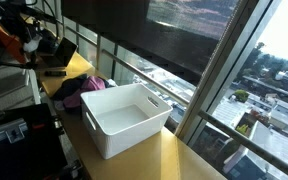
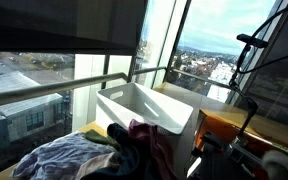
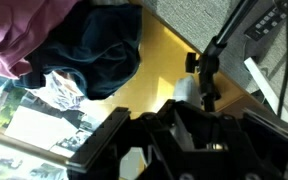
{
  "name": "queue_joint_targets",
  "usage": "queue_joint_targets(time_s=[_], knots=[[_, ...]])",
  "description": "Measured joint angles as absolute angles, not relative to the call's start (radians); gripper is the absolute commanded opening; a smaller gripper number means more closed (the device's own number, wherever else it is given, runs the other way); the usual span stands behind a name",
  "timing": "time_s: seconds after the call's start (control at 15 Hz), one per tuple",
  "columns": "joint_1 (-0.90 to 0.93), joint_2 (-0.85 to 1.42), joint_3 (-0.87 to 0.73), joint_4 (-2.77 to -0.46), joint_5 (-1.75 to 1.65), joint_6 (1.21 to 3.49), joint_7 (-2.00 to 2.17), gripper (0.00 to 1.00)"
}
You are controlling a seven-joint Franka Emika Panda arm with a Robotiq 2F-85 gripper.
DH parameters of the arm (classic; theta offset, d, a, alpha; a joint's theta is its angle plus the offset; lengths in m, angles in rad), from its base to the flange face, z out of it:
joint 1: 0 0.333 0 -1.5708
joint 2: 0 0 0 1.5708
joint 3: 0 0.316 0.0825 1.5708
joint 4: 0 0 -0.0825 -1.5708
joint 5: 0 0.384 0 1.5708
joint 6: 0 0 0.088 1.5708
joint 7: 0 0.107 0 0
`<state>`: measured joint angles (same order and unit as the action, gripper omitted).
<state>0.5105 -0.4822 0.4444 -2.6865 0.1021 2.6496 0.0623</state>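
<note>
SITE: upper-floor office or lab room | GLAZING: floor-to-ceiling windows [image 1: 256, 100] just beyond the gripper [image 3: 164, 130], city rooftops far below | RAIL: metal railing [image 2: 114, 76] inside the glass | SHADE: dark roller blind [image 2: 64, 25] above, half lowered | SURFACE: yellow wooden table [image 3: 169, 70] beneath the gripper | RIG: black camera stand [image 3: 209, 72] and cables [image 3: 276, 60] close beside it

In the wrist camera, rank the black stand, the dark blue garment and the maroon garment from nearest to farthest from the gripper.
1. Black stand: just beyond the gripper, slightly to the right in the wrist view.
2. Dark blue garment: up and to the left, lying on the yellow table.
3. Maroon garment: top-left corner, past the blue one.
</note>
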Motion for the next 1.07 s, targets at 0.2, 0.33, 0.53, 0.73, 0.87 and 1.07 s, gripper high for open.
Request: queue_joint_targets(time_s=[0.2,0.33,0.53,0.73,0.87,1.07], knots=[[0.343,-0.419,0.431,-2.632,-0.039,2.714,0.066,0.02],[0.222,-0.354,0.423,-2.605,-0.138,2.766,0.069,0.02],[0.073,-0.243,0.442,-2.585,-0.284,2.829,0.123,0.02],[0.003,-0.157,0.494,-2.576,-0.402,2.845,0.236,0.02],[-0.003,-0.119,0.525,-2.552,-0.457,2.843,0.315,0.02],[-0.004,-0.065,0.546,-2.474,-0.549,2.822,0.422,0.02]])
